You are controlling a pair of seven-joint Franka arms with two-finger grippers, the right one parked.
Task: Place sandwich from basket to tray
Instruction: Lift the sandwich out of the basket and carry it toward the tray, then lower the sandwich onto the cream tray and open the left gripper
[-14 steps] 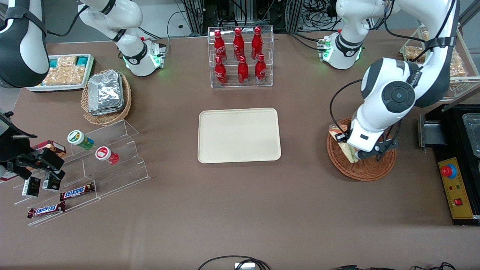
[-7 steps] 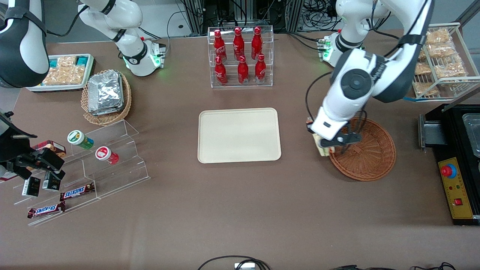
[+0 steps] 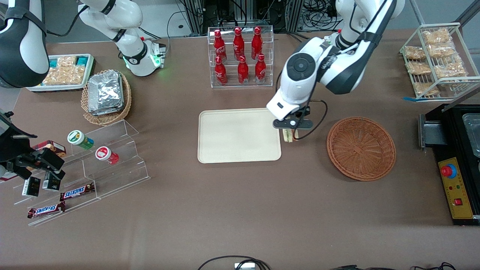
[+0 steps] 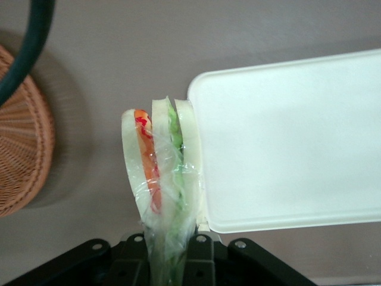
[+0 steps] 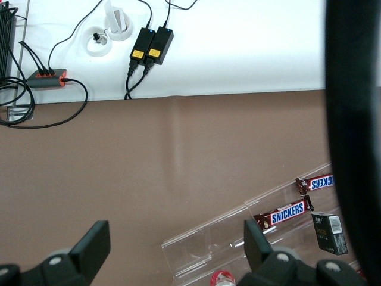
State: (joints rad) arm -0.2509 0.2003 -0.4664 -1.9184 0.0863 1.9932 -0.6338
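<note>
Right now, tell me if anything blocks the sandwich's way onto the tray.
Nothing visible does. The gripper holds the sandwich in the air just at the tray edge nearest the basket, with only bare table under it. The tray surface is bare, so the way in looks open.

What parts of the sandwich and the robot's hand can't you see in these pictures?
- Front view: most of the sandwich is covered by the gripper and the arm above it; only a small bit peeks out beside the tray.
- Left wrist view: the sandwich's held end and the fingertips run off the picture's edge.
- Left wrist view: the basket is cut off by the edge.
</note>
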